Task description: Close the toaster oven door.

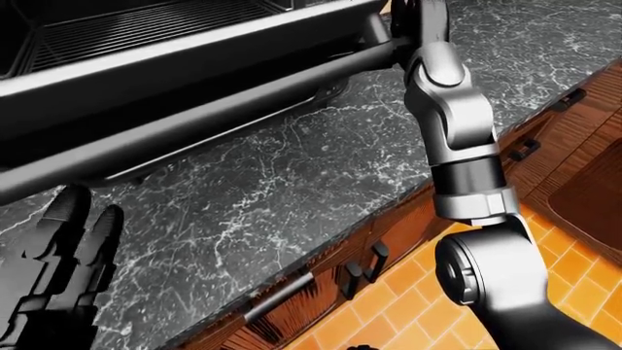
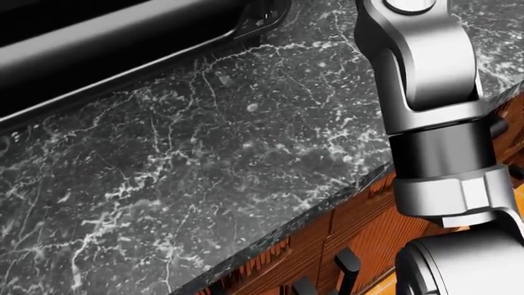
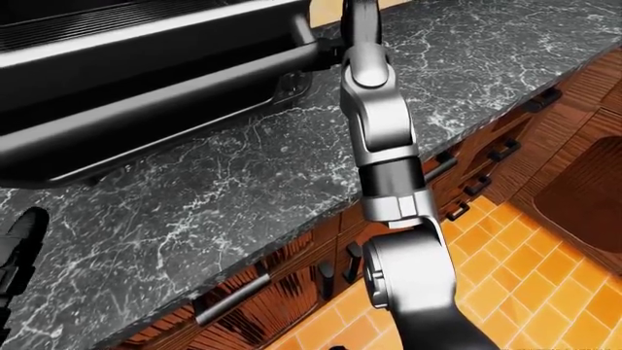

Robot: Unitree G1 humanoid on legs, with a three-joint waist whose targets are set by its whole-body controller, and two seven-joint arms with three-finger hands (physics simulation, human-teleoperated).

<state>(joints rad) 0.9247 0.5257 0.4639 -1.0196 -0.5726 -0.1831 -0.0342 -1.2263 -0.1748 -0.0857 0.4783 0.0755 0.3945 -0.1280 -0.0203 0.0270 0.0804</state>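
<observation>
So the toaster oven door [image 1: 184, 80] is hanging wide open, swung down flat across the top left of the left-eye view, with the rack [image 1: 146, 25] visible in the cavity above it. Its bar handle [image 1: 195, 117] runs along the door's lower edge, hovering over the dark marble counter [image 1: 292, 197].

My right arm [image 1: 457, 146] reaches up past the counter edge to the door's right end. The right hand [image 1: 418, 29] sits right at that corner, but it's mostly cut off by the top of the view and dark on dark, so I can't tell if the fingers are wrapped on anything or just open. Head view is no help, it's all forearm and marble.

The left hand [image 1: 58, 255] is down at the bottom left, fingers stretched out straight, holding nothing, fingertips close to the door's handle.

I'd say I'm at the "get under the door" stage. Next move should be lifting that right end up and pushing it toward the oven. Risk is the hand slipping off the corner.

Below the counter: wooden cabinets [image 1: 389, 240] and orange tile floor [image 1: 574, 292].
</observation>
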